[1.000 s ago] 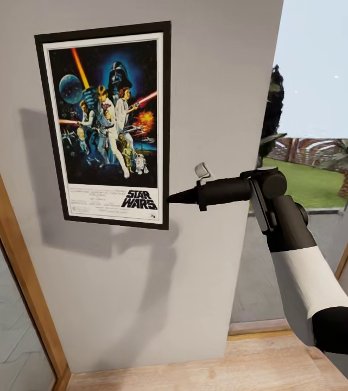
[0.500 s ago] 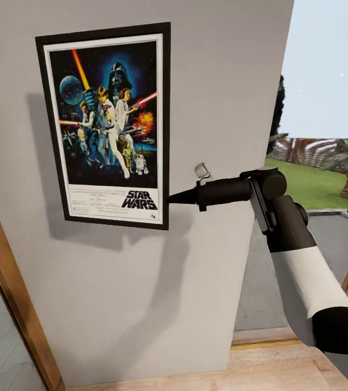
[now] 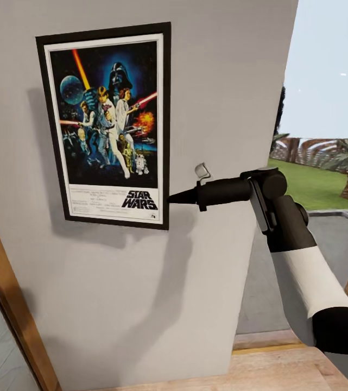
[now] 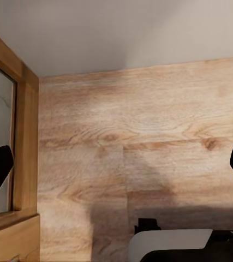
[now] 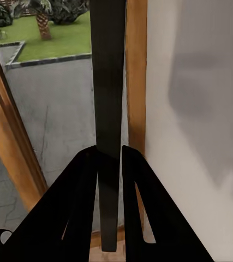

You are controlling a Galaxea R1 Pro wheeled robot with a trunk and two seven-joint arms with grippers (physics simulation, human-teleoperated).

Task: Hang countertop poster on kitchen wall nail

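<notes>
Poster (image 3: 107, 125) upright in front of grey wall (image 3: 217, 98), right claw (image 3: 169, 200) clenched on its frame edge, left claw (image 4: 116, 169) spread wide over wood floor (image 4: 149, 147).

Head view: the poster (image 3: 108, 126) is held upright in front of the wall (image 3: 212, 81), directly left of the right gripper (image 3: 169, 199), whose tip meets the poster's lower right edge. A window opening (image 3: 326, 163) lies right of the gripper; the floor (image 3: 260, 372) lies below it. Right wrist view: the poster's edge (image 5: 108, 98) sits between the gripper's fingers (image 5: 81, 202). Left wrist view: floor (image 4: 138, 147) lies ahead of the left gripper (image 4: 116, 164).
</notes>
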